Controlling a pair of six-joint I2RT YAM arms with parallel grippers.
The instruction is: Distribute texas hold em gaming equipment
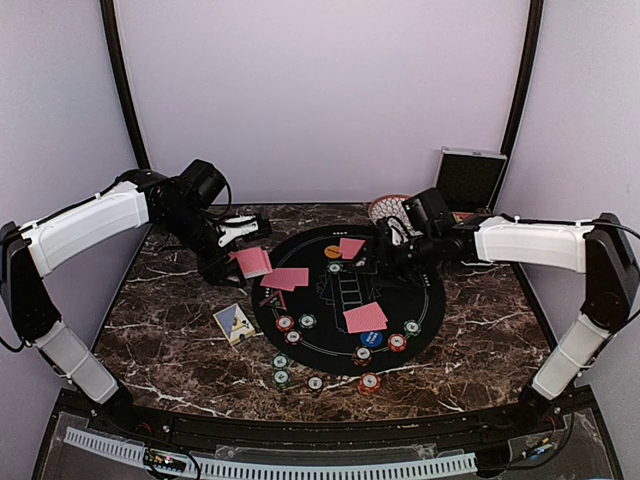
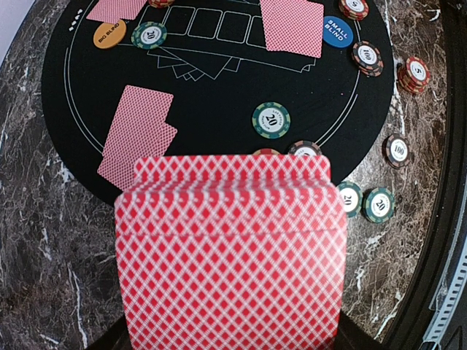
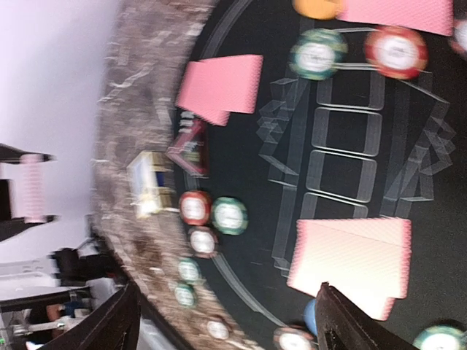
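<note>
Top view: the left gripper (image 1: 232, 263) is clamped on the card deck (image 1: 252, 262) at the left edge of the mat (image 1: 330, 345). The deck lies left of the right gripper (image 1: 385, 252), which is the nearer free arm. 3 card pairs (image 1: 366, 317) lie on the mat.
Left wrist view: the deck's red backs face the camera.
Right wrist view: the jaws stand wide apart and empty, with chips (image 3: 211, 211) below.
</note>
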